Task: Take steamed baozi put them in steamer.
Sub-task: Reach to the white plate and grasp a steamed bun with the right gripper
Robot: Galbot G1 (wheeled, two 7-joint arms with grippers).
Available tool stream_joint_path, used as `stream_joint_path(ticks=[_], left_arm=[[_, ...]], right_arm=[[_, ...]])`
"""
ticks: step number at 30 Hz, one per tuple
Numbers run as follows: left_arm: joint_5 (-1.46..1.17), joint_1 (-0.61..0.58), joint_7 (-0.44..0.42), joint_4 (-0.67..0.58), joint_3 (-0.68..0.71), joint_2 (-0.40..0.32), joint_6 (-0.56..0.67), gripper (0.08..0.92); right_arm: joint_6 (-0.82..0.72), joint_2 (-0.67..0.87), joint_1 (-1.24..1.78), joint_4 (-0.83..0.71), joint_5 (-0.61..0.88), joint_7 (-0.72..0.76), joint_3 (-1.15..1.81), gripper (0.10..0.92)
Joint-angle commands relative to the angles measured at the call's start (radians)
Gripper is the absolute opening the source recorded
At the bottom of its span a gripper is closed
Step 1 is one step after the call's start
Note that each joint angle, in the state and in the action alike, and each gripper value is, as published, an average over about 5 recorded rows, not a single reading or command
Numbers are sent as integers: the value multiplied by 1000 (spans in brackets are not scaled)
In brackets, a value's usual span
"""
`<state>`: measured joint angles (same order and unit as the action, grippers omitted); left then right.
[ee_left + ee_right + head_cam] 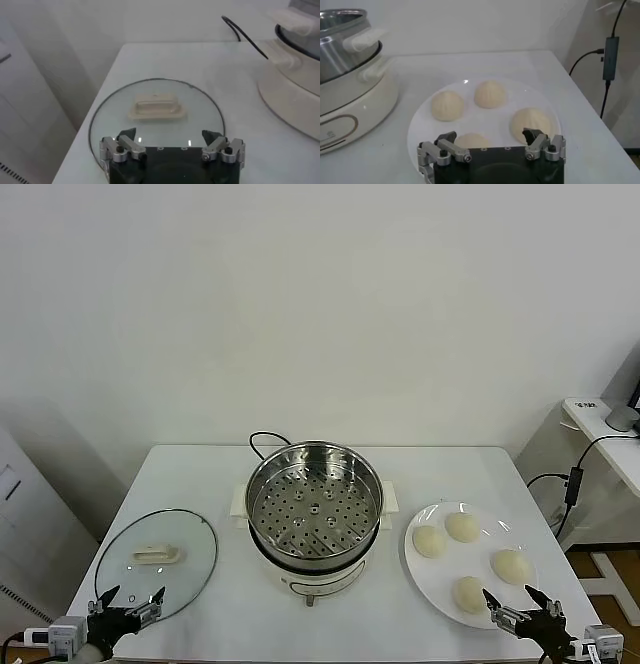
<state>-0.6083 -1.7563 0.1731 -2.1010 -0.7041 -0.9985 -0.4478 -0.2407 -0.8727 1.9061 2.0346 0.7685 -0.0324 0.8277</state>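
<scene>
Several cream-white steamed baozi (pixel 462 526) lie on a white plate (pixel 490 546) at the table's right. The shiny steamer (pixel 313 504), its perforated tray bare, stands in the middle of the table. My right gripper (pixel 520 602) hovers open at the plate's near edge, just in front of the nearest baozi (pixel 472 141), holding nothing. In the right wrist view, its fingertips (pixel 532 134) frame the plate (pixel 420 125) and the baozi (pixel 490 93), with the steamer (pixel 350 85) off to one side. My left gripper (pixel 128 599) is open at the front left.
A round glass lid (pixel 160 562) with a white handle lies flat at the left; the left gripper (pixel 170 135) hangs over its near rim. The steamer's black cord (pixel 262 439) trails behind it. A white side table (pixel 610 434) with cables stands to the right.
</scene>
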Motion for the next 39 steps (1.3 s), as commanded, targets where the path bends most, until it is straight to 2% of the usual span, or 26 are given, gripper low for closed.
stream_joint_path(ticks=[1,10,13,16,23,27,29,32,39], left_arm=[[-2,-1,0,0,-1,0,0,823],[-2,-3,-1,-2,-1,0,-2,823],[-2,-3,-1,-4,-1,0,-3,823],[-2,-3,-1,-5,-1,1,-4,823],[-2,0,-1,-7,1,0,-7,823],[-2,11,0,-8,7,1,-14,823],[-2,15,0,-8,10,0,-16,823],[-2,16,1,-10,11,-2,-17,823],[1,15,2,-13,12,-9,-20,823]], right_arm=[[-2,-1,0,1,-3,0,-1,823],[-8,2,-4,0,-12,0,-7,823],[9,4,-19,-11,-80,20,-3,823],[41,16,-65,-41,-266,71,22,823],[144,88,-225,-123,-858,200,61,823],[202,137,-354,-189,-1069,247,3,823],[222,166,-436,-233,-1151,315,-43,823],[237,214,-551,-301,-1193,460,-111,823],[250,355,-823,-415,-1142,752,-331,823]])
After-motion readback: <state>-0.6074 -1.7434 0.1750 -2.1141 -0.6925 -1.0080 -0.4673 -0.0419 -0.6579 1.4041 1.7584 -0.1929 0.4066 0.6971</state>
